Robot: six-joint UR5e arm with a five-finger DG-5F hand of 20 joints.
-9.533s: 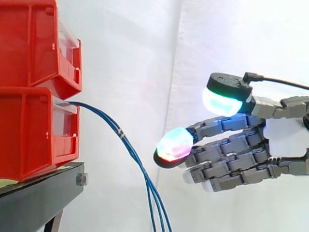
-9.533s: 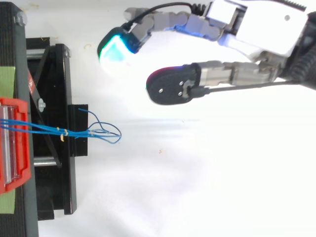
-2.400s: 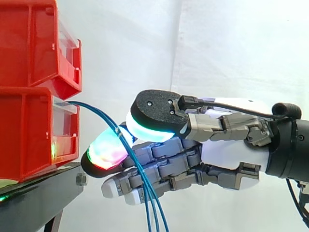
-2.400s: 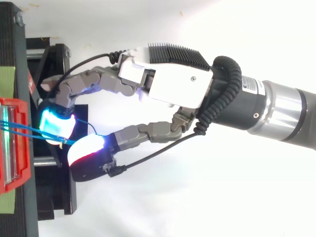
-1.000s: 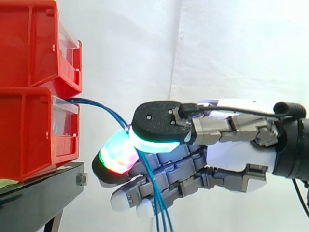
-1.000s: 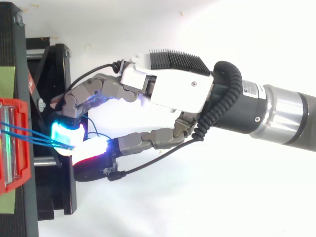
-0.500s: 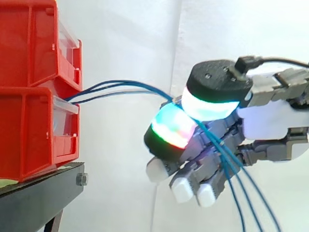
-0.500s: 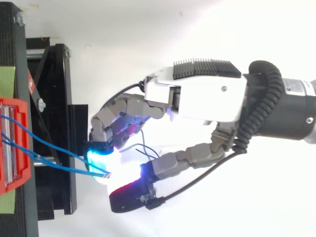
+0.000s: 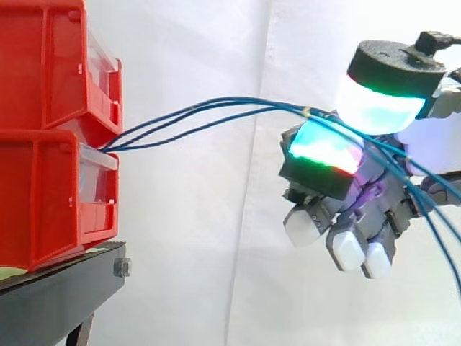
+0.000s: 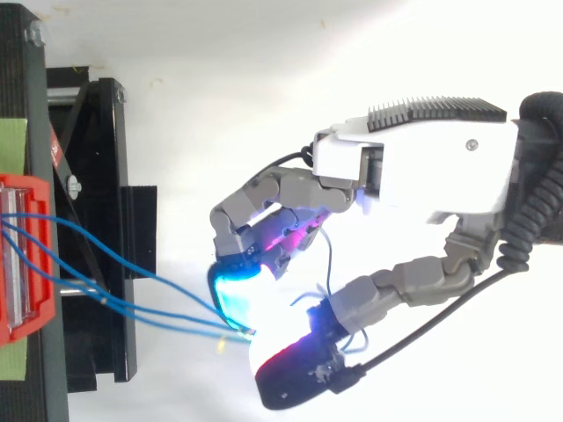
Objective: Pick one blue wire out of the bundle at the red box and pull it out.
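Observation:
Three thin blue wires [image 9: 216,108] run out of the lower red bin [image 9: 43,194] and rise in an arc to the right, stretched between the bin and my hand [image 9: 360,209]. The hand is shut on the wires, which are pinched between two glowing fingertips [image 9: 324,148] just past a small yellow tie. Past the pinch, the loose ends trail down to the right. From above, the wires [image 10: 141,309] fan out of the bin [image 10: 22,264] and meet at the pinch under the hand [image 10: 422,176], well off the stand.
A second red bin [image 9: 43,65] sits on top of the lower one. Both rest on a black stand [image 9: 57,295] at the left, seen from above as a black frame [image 10: 97,176]. A white curtain hangs behind.
The hand closed on the wires to the right of the bin. It has since drawn back to the right and upward, lifting them from a hanging droop into a raised, stretched arc.

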